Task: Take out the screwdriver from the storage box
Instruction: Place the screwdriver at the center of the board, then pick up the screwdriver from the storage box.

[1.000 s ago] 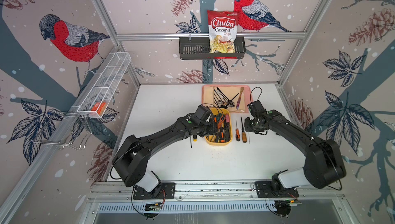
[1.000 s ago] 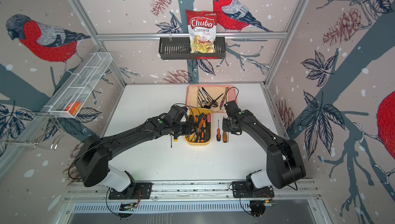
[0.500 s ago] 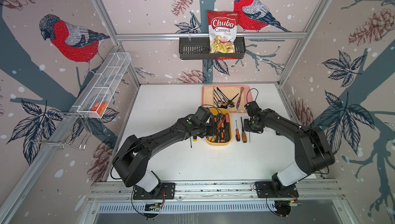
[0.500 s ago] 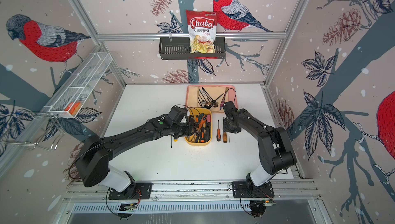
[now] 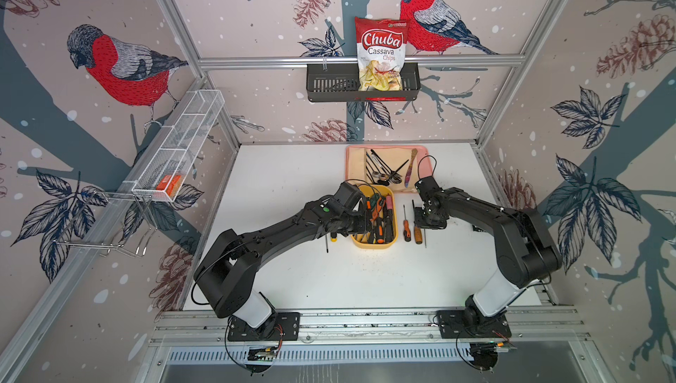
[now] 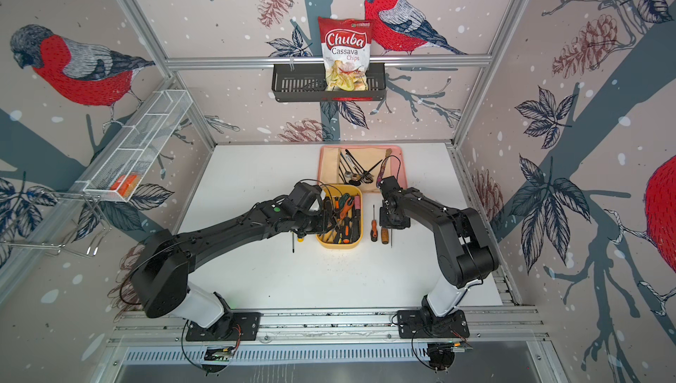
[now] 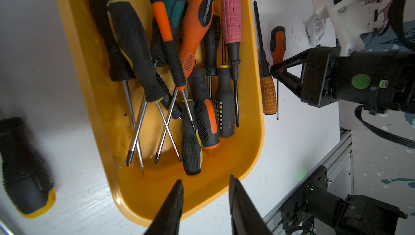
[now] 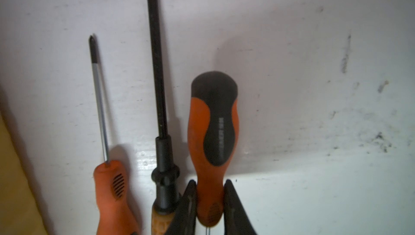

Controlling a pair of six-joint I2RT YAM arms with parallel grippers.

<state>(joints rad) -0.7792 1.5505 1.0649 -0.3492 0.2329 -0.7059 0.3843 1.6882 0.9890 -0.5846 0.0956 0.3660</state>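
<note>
The white surface [image 5: 329,282] carries the yellow storage box [image 5: 373,245], crowded with tools [image 7: 190,43]. The left claw [image 7: 205,179] hovers at its edge, jaws partly apart and empty, likely choosing. Just right of the box, the right claw [image 8: 210,181] pinches an orange-and-black screwdriver [image 8: 213,121] lying flat beside two loose ones [image 8: 161,110], probably setting it down.

Glossy plastic storage box [image 7: 143,191], matt knurled rubbery screwdriver handles [image 7: 132,40], shiny metal shaft [image 8: 100,110], scuffed matt white table [image 8: 314,88]

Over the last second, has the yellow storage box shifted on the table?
No. The storage box lies as near the pink tray as before.
</note>
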